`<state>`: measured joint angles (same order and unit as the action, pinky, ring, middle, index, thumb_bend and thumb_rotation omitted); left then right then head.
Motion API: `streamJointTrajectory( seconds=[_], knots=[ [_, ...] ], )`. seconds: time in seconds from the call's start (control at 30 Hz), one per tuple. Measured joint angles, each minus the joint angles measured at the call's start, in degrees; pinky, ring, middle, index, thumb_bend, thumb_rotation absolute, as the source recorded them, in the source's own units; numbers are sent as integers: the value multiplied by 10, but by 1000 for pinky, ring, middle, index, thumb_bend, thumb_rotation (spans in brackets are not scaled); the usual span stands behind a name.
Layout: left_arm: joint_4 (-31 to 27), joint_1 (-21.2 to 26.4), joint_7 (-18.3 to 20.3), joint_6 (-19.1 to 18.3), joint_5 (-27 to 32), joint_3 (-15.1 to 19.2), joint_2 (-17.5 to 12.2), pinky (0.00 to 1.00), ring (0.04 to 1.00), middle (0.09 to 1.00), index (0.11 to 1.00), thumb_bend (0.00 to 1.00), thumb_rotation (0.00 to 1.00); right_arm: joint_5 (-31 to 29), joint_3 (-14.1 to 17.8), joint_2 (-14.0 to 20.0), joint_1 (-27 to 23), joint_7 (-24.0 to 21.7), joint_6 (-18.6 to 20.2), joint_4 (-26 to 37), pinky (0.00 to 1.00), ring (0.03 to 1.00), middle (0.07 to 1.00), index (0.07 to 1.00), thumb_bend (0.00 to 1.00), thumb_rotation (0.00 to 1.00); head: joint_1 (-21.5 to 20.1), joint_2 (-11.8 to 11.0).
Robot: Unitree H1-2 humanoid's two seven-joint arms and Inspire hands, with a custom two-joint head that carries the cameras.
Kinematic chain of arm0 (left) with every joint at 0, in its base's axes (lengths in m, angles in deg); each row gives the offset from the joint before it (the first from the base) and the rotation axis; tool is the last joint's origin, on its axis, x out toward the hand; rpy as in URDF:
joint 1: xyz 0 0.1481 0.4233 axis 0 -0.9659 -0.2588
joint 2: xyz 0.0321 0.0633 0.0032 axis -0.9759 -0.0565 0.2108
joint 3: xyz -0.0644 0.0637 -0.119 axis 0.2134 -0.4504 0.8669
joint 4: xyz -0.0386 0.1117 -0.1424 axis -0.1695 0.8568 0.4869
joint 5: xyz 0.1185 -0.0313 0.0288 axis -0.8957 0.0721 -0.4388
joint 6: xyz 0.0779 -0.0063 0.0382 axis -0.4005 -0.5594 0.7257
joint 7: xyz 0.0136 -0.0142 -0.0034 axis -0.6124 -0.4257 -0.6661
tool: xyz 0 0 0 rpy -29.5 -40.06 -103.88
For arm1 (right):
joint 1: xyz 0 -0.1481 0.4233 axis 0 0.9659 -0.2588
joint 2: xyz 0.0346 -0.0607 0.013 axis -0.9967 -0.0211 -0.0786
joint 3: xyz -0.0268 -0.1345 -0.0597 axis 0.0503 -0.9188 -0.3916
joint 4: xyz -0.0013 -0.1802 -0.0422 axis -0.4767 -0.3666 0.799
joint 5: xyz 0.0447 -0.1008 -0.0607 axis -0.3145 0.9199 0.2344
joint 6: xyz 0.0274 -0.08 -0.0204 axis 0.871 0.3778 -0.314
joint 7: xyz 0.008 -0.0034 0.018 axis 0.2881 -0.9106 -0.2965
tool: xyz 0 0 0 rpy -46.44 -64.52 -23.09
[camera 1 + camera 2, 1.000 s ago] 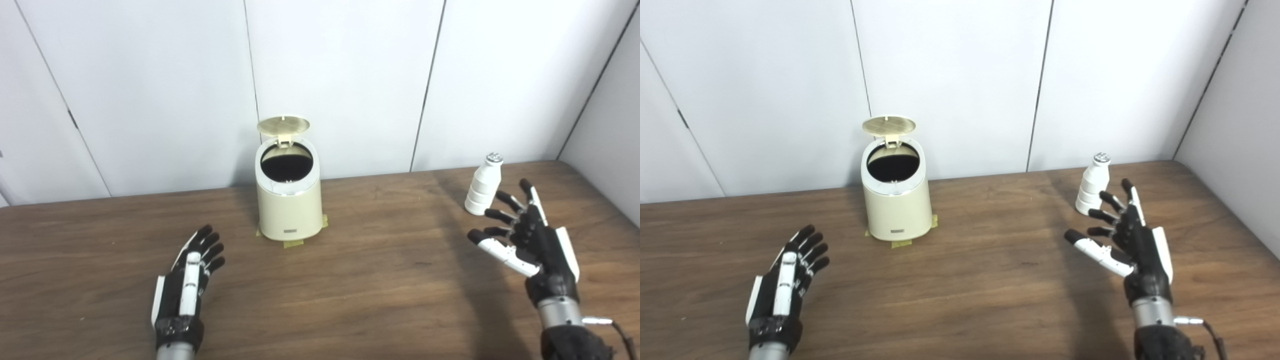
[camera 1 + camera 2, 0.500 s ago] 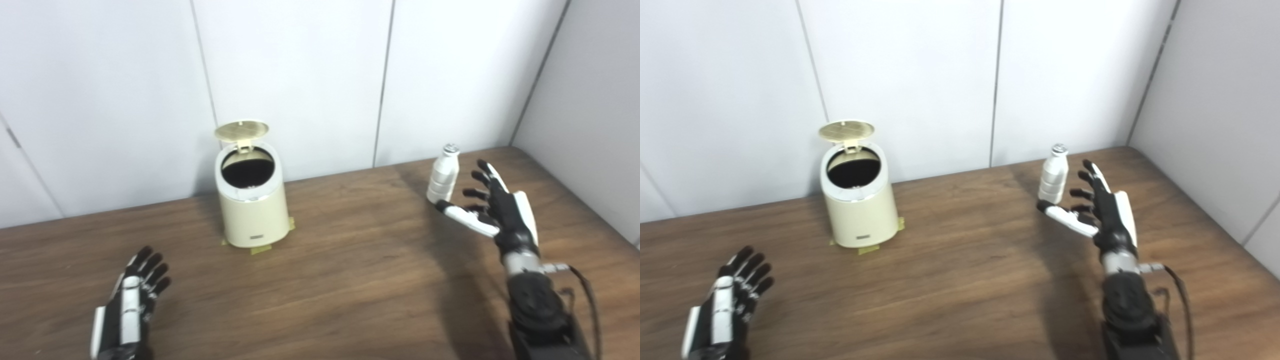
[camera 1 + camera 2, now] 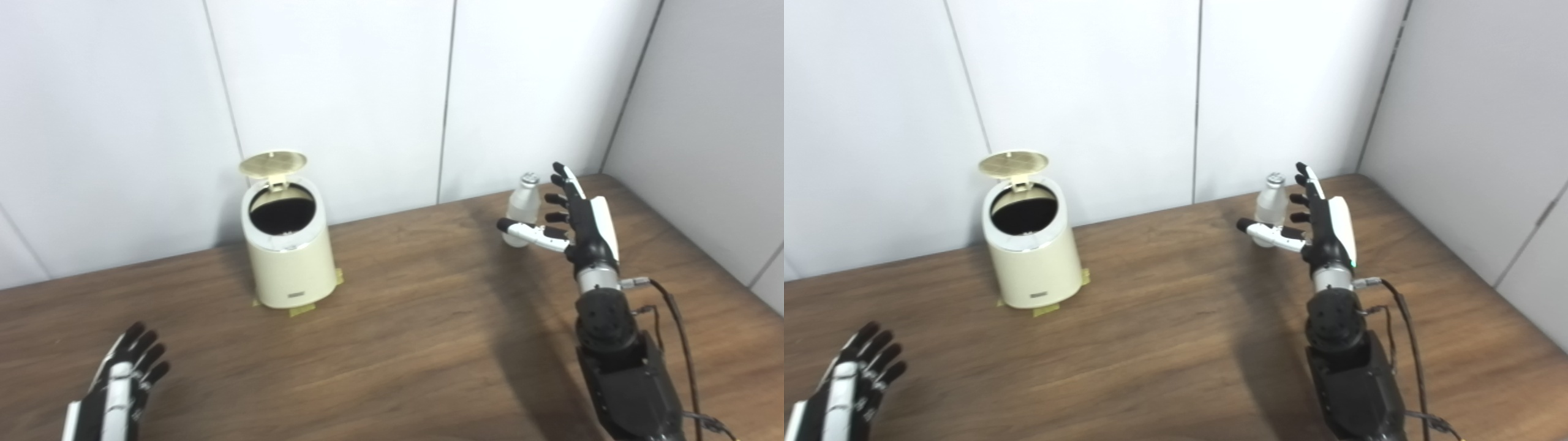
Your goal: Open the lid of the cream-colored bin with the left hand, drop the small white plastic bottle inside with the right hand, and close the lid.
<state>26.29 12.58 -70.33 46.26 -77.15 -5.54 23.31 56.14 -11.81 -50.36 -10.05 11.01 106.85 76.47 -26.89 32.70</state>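
Observation:
The cream-colored bin stands on the wooden table near the back wall, its round lid tipped up and the dark inside showing. A small white plastic bottle stands upright at the back right. My right hand is open right beside it, fingers spread on its right and thumb reaching across its front; I cannot tell if they touch it. My left hand lies open low at the front left, far from the bin, holding nothing.
Yellow tape marks the bin's base on the table. White wall panels close the back and right sides. The table's right edge runs close to my right arm, with a black cable hanging off the forearm.
The camera has swung right, shifting the whole scene left. My right hand has reached forward from short of the bottle to right beside it. My left hand has drawn back toward the front edge.

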Motion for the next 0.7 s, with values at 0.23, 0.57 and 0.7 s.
streamJointTrajectory(
  seconds=[0.23,0.57,0.7],
  knots=[
    [-12,0,3,-22,18,3,-4,877,878,887,923,413,739,-1,8,34,-12,2,-1,-40,689,844,901,902,873,288,-13,-6],
    [-28,-1,2,-39,19,3,-8,890,893,897,935,351,730,-5,36,42,-20,30,-4,-48,704,814,875,874,906,224,-19,-2],
    [-35,-1,3,-44,19,3,-8,895,897,900,939,336,744,-4,35,45,-19,31,-4,-52,724,820,864,877,929,222,-20,-1]
  ],
)
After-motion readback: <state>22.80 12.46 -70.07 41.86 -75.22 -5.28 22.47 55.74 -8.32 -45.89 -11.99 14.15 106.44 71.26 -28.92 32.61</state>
